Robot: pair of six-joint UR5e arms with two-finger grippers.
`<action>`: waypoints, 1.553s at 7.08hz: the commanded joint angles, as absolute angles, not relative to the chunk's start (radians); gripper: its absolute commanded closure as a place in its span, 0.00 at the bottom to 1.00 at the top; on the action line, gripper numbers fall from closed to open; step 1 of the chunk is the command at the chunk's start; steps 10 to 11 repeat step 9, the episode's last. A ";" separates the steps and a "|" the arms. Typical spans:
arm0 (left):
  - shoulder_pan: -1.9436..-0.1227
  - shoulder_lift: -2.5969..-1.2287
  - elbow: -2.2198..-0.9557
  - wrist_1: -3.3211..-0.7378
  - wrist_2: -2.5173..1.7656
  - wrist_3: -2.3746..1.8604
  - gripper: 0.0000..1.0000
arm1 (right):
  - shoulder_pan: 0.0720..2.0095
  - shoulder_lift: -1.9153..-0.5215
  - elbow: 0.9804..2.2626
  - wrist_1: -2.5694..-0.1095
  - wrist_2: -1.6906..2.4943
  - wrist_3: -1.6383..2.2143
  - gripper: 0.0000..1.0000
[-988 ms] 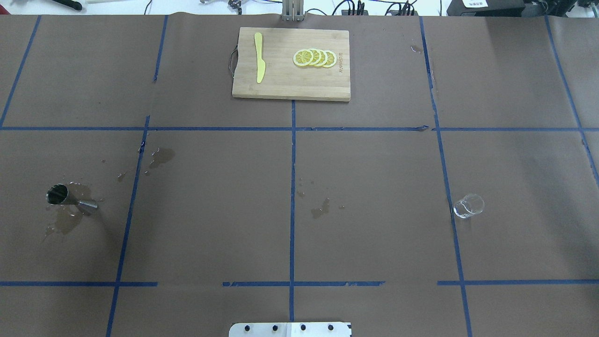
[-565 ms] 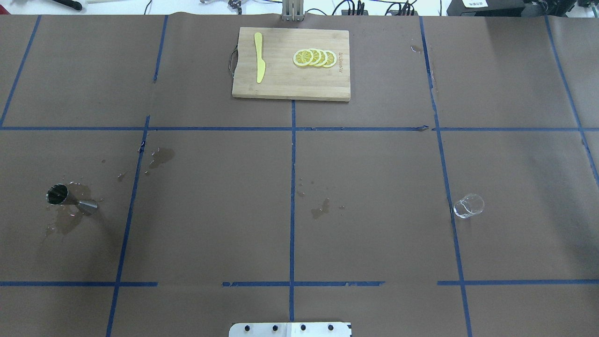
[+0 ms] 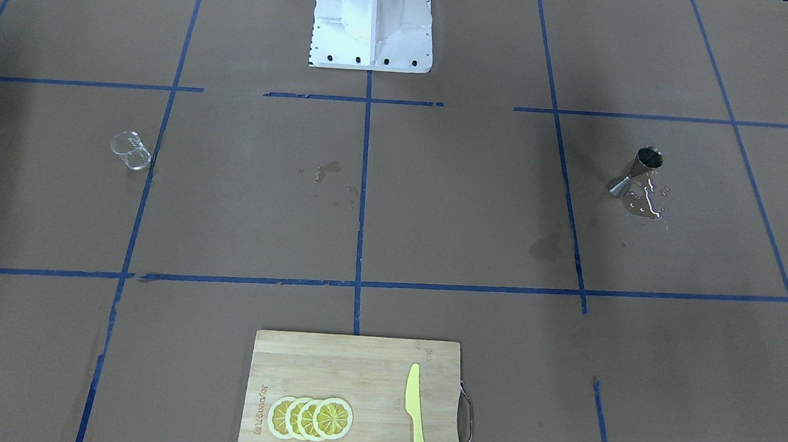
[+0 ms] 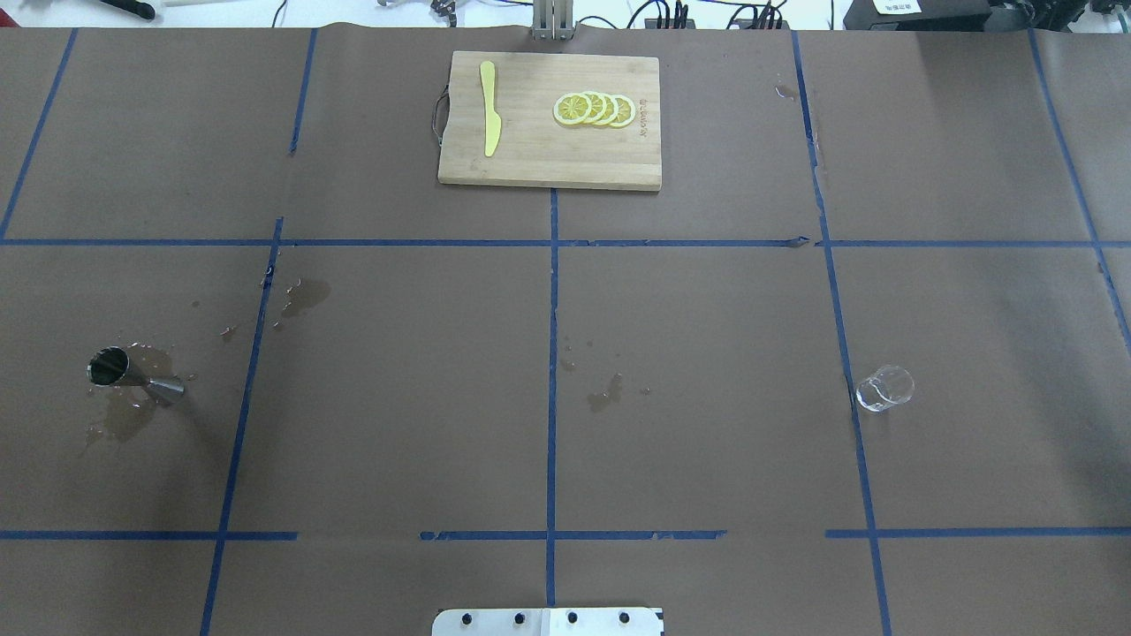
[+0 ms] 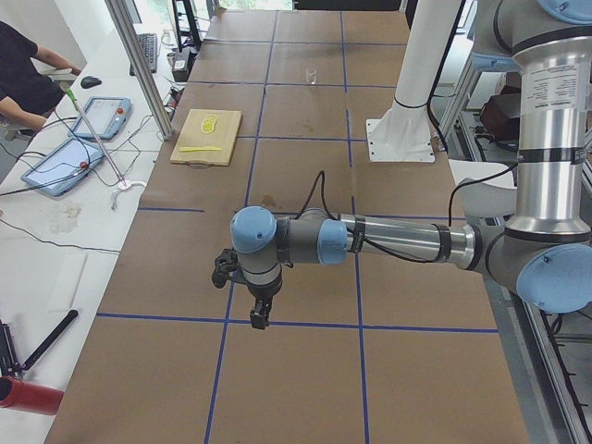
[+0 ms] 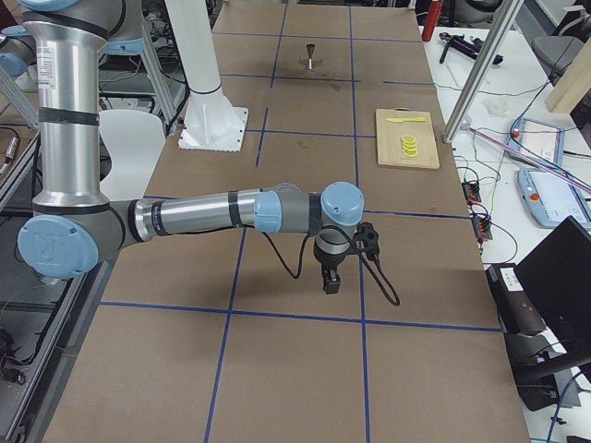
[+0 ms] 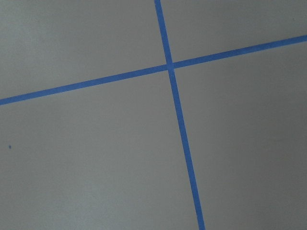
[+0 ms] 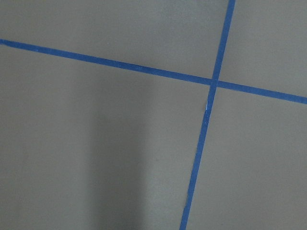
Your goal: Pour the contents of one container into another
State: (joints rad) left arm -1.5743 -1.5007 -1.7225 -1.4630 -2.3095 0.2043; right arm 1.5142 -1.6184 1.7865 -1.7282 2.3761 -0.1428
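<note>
The clear glass beaker (image 4: 884, 389) stands on the brown paper at the table's right side and also shows as the beaker (image 3: 131, 150) in the front view. At the left side the steel jigger (image 4: 132, 375) stands upright in a small puddle; it shows again as the jigger (image 3: 637, 172). Neither gripper appears in the overhead or front view. My left gripper (image 5: 260, 319) hangs over the table's left end and my right gripper (image 6: 331, 284) over the right end, both far from the containers. I cannot tell whether either is open or shut. Both wrist views show only paper and blue tape.
A wooden cutting board (image 4: 530, 163) with lemon slices (image 4: 594, 109) and a yellow knife (image 4: 489, 108) lies at the far middle. Wet spots (image 4: 605, 395) mark the centre. The robot's base plate (image 3: 372, 39) stands at the near edge. A person (image 5: 23, 79) sits beside tablets.
</note>
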 commanded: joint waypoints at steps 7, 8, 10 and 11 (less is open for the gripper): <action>-1.580 -1.480 -1.752 -1.463 -2.358 0.109 0.00 | 1.514 -1.618 1.786 -1.727 2.378 -0.095 0.00; -1.580 -1.483 -1.749 -1.463 -2.352 0.109 0.00 | 1.514 -1.620 1.789 -1.727 2.379 -0.095 0.00; -1.580 -1.485 -1.747 -1.462 -2.350 0.109 0.00 | 1.514 -1.620 1.787 -1.727 2.379 -0.095 0.00; -1.580 -1.485 -1.747 -1.462 -2.350 0.109 0.00 | 1.514 -1.620 1.787 -1.727 2.379 -0.095 0.00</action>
